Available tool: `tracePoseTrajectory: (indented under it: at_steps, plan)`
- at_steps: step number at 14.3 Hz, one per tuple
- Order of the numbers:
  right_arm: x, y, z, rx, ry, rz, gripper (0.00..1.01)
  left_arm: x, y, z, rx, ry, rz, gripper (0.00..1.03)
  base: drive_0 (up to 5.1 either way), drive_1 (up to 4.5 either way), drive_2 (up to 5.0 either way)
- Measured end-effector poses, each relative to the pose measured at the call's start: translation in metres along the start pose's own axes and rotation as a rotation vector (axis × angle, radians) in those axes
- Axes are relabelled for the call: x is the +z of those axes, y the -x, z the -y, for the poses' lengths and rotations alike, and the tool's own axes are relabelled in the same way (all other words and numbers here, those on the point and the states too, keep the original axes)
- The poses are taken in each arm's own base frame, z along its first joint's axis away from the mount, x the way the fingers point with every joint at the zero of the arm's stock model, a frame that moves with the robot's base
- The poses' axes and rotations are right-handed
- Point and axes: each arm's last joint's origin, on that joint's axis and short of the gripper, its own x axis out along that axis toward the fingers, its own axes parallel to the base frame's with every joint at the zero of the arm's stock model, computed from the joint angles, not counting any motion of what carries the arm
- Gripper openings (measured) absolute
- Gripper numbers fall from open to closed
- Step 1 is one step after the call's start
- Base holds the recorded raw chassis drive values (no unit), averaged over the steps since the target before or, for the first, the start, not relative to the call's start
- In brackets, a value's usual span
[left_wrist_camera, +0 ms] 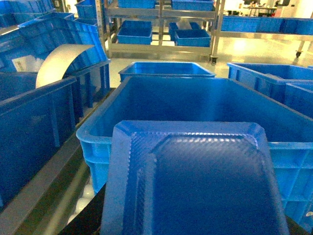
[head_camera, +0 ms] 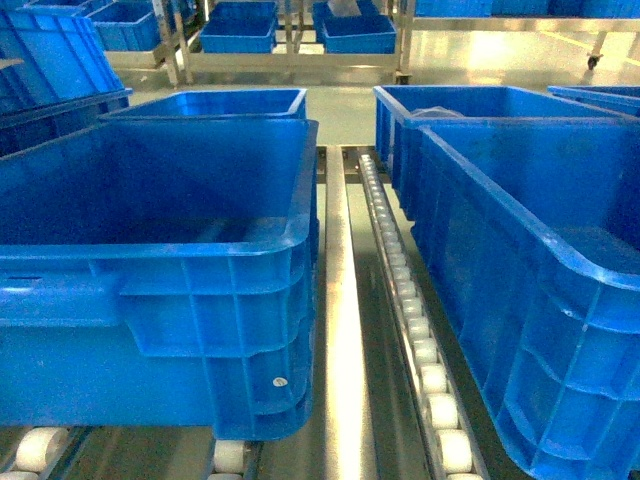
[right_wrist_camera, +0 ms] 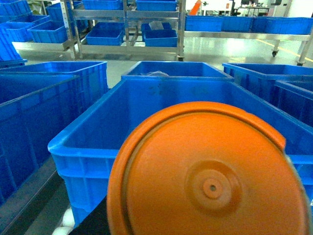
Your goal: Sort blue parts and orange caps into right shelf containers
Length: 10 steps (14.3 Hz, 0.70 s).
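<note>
Orange cap [right_wrist_camera: 210, 176] and blue part [left_wrist_camera: 195, 181] fill my wrist views, each before a blue bin.

In the head view, I see a roller track [head_camera: 405, 290] between the left bin [head_camera: 200, 250] and right bin [head_camera: 540, 250]. No pincer shows, so I cannot tell their opening.

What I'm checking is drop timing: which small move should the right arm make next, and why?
Probably ease the orange cap slightly forward, then release. In the right wrist view the cap fills the foreground, with the near rim of the blue bin just behind it and the open interior ahead, so a short advance should clear that rim.
</note>
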Motion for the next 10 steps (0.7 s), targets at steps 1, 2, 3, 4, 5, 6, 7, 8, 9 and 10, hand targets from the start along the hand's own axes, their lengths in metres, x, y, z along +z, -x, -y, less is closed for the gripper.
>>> tracePoseTrajectory:
  at_steps: [1,2,3,4,5,6,7,8,9,10]
  plan:
    - [0.0,0.0,0.0,0.0,0.0,0.0,0.44,0.0,0.0,0.0,0.0,0.0,0.0,0.43,0.0,0.0,0.0]
    - [0.0,0.0,0.0,0.0,0.0,0.0,0.44,0.0,0.0,0.0,0.0,0.0,0.0,0.43,0.0,0.0,0.0]
    - [0.0,0.0,0.0,0.0,0.0,0.0,0.44,0.0,0.0,0.0,0.0,0.0,0.0,0.43,0.0,0.0,0.0]
    - [0.0,0.0,0.0,0.0,0.0,0.0,0.44,0.0,0.0,0.0,0.0,0.0,0.0,0.43,0.0,0.0,0.0]
    - [0.0,0.0,0.0,0.0,0.0,0.0,0.44,0.0,0.0,0.0,0.0,0.0,0.0,0.43,0.0,0.0,0.0]
    - [0.0,0.0,0.0,0.0,0.0,0.0,0.44,0.0,0.0,0.0,0.0,0.0,0.0,0.43,0.0,0.0,0.0]
    - [0.0,0.0,0.0,0.0,0.0,0.001,0.44,0.0,0.0,0.0,0.0,0.0,0.0,0.43,0.0,0.0,0.0]
    - [0.01,0.001,-0.001,-0.034,0.043,0.102,0.44,0.005,-0.001,0.001,-0.014,-0.001,0.048,0.43,0.0,0.0,0.0]
    - [0.017,0.001,-0.005,-0.03,0.084,0.172,0.44,0.015,-0.006,0.003,-0.033,-0.003,0.123,0.43,0.0,0.0,0.0]
    - [0.02,-0.005,-0.008,-0.017,0.12,0.163,0.44,0.024,-0.021,0.007,-0.076,-0.002,0.129,0.43,0.0,0.0,0.0]
